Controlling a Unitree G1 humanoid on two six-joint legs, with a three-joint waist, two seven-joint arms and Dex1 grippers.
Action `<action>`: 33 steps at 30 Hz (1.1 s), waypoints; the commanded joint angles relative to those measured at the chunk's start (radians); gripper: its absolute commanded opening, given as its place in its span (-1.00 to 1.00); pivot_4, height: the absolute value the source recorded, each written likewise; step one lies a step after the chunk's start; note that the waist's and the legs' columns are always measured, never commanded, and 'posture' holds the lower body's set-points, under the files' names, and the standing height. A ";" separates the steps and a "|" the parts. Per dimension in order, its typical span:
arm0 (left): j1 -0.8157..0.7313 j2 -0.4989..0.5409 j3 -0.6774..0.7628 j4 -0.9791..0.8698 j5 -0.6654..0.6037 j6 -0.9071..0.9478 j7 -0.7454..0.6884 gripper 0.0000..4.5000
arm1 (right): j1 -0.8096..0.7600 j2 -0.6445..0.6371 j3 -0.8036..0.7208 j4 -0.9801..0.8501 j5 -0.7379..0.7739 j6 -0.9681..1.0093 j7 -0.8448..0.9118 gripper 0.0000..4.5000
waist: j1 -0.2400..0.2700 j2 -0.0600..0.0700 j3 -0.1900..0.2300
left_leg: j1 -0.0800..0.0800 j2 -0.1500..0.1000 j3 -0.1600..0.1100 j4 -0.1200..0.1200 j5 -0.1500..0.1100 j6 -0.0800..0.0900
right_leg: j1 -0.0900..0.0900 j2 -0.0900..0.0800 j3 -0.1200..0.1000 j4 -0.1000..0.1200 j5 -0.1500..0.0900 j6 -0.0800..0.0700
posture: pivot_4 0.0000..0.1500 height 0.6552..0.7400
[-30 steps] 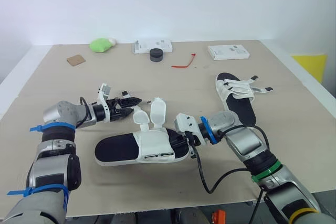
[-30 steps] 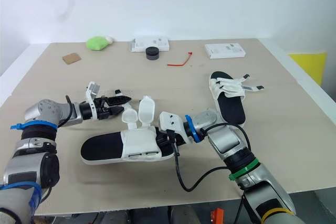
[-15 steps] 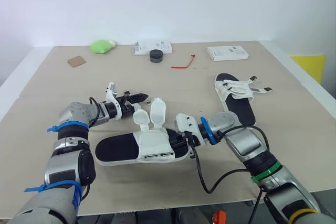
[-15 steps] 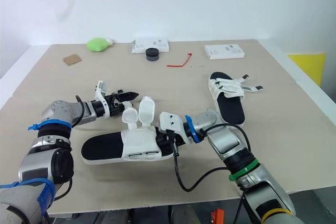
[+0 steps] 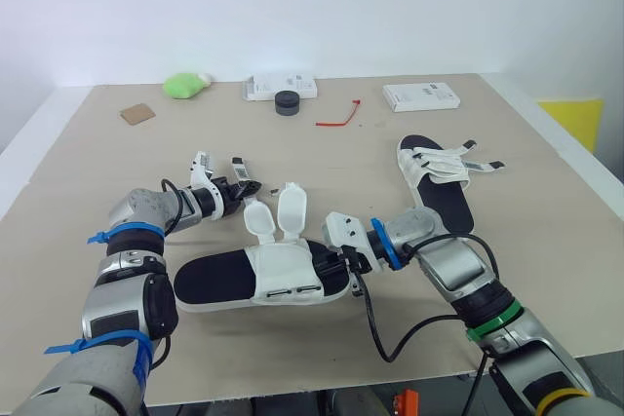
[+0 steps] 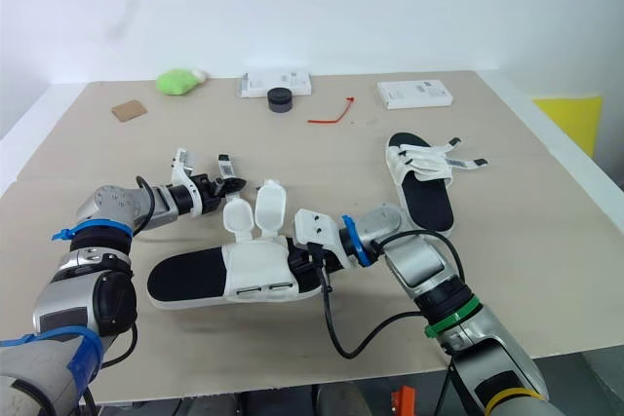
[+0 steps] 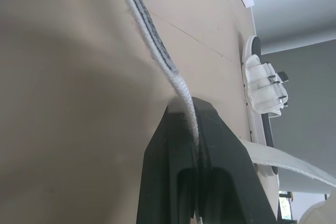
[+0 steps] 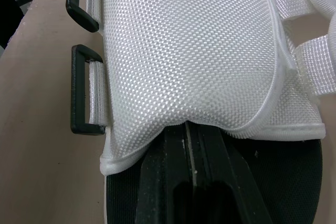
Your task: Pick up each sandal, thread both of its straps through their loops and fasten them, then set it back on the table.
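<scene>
Sandal (image 5: 219,278) lies lengthwise left-right on desk (image 5: 322,158), right tool (image 5: 348,260) tucked under its upper, left tool (image 5: 237,185) pinching a strap (image 7: 157,51) on the far side, loops (image 8: 84,98) on the near side, so the strap likely crosses over.

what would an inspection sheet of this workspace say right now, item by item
surface: beige table, flat.
job's things: near sandal unfastened, its black loops empty; far sandal lies apart, straps across it.
clutter: green soft lump, brown square, white box, black disc, red tie, second white box, all near the far edge.
grippers: left gripper shut on a strap; right gripper shut under the near sandal's white upper.
cables: black cable loops from the right arm onto the table.
surroundings: white wall; yellow object beyond the right edge.
</scene>
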 commanded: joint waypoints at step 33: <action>0.485 0.139 -0.558 -0.712 0.345 -1.849 -0.873 -0.98 | 0.101 -0.046 0.089 -0.004 -0.053 0.087 -0.007 -1.00 | 0.002 0.000 0.000 | 0.001 0.001 0.004 -0.004 -0.008 -0.006 | 0.000 0.000 0.005 -0.002 -0.010 -0.004 | 1.00 1.00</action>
